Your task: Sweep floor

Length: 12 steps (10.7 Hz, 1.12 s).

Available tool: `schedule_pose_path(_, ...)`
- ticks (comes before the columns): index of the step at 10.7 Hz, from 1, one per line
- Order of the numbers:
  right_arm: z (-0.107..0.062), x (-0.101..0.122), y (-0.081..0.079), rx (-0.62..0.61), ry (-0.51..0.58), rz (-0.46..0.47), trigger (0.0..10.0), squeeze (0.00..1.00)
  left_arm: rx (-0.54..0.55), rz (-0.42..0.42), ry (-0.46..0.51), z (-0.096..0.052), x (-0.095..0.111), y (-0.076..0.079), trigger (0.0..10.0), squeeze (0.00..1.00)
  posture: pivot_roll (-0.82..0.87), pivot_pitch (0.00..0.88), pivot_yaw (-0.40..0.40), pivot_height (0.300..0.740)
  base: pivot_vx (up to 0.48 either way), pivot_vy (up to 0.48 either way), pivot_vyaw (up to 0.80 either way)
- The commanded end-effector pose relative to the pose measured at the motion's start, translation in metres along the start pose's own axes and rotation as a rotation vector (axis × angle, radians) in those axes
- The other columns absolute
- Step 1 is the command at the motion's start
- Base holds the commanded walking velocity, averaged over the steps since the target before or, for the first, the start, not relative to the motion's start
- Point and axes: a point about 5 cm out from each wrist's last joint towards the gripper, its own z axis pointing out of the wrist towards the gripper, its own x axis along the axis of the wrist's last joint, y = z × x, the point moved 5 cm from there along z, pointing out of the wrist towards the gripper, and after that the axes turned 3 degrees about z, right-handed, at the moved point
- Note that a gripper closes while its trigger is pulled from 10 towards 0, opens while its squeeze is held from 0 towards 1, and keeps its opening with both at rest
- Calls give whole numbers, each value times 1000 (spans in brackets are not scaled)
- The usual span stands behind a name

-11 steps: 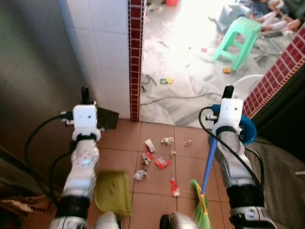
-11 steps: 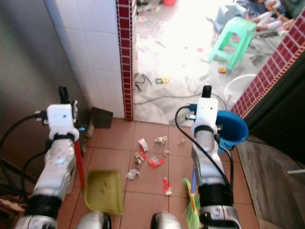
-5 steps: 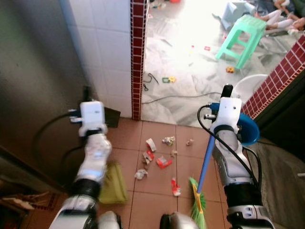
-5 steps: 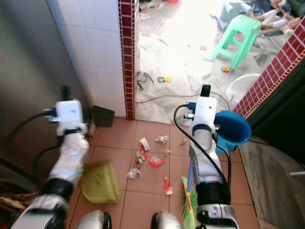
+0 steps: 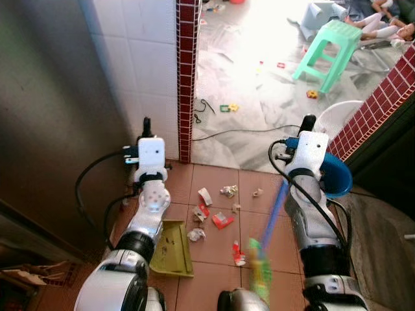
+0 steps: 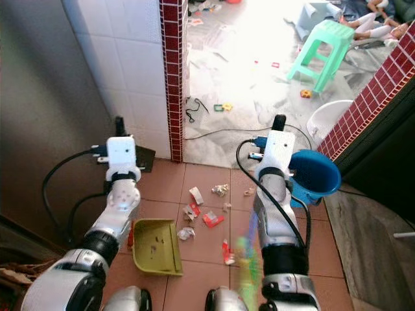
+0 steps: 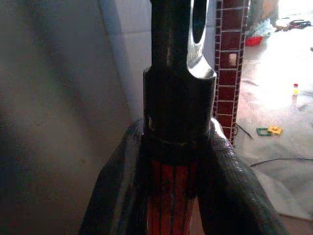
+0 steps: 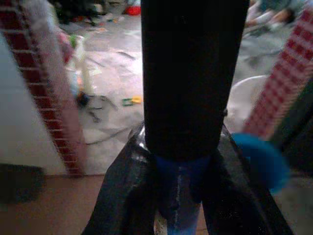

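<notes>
Scraps of paper and wrappers [image 5: 213, 212] lie scattered on the terracotta tiles between my arms. A green dustpan [image 5: 171, 249] rests on the floor just left of them. Its red handle [image 7: 170, 201] is held by my left gripper [image 7: 172, 161], which is shut on it. My right gripper [image 8: 180, 161] is shut on the blue handle [image 8: 178, 201] of a broom. The broom's green bristles [image 5: 259, 275] are blurred by motion and sit low on the right of the litter.
A white tiled wall with a red-tile edge [image 5: 185, 78] stands ahead left, with a dark wall further left. Beyond lie a grey floor with a cable [image 5: 240, 133] and small toys, a green stool [image 5: 324, 55], a white bucket [image 5: 340, 114] and a blue basin [image 5: 338, 176]. People's legs [image 5: 382, 23] show at the far right.
My left arm has swung right and brought the dustpan in beside the litter. The broom head has moved left towards the scraps and is now blurred.
</notes>
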Motion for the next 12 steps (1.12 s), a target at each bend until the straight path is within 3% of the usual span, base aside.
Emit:
schedule_pose_path(1, 2, 15, -14, 61, 48, 105, 10000, 0, -33, -8, 6, 0, 2, 7, 10000, 0, -10, 74, -40, 740, 0, 0, 0)
schedule_pose_path(3, 3, 35, -42, 190, 107, 150, 10000, 0, -169, -87, -50, -7, -5, 31, 10000, 0, -6, 64, -43, 740, 0, 0, 0)
schedule_pose_path(5, 2, 39, -53, 270, 114, 150, 10000, 0, -250, -83, -93, -10, -11, 43, 10000, 0, -6, 60, -45, 740, 0, 0, 0)
schedule_pose_path(7, -3, 45, -75, 422, 112, 150, 10000, 0, -357, -171, -128, -15, -13, 57, 10000, 0, -10, 59, -45, 740, 0, 0, 0)
schedule_pose_path(10, -18, 69, -107, 656, 110, 263, 10000, 0, -385, -264, -177, -16, -18, 60, 10000, 0, -13, 62, -45, 740, 0, 0, 0)
schedule_pose_path(12, -27, 89, -118, 742, 155, 252, 10000, 0, -386, -298, -188, -16, -19, 59, 10000, 0, -12, 61, -45, 740, 0, 0, 0)
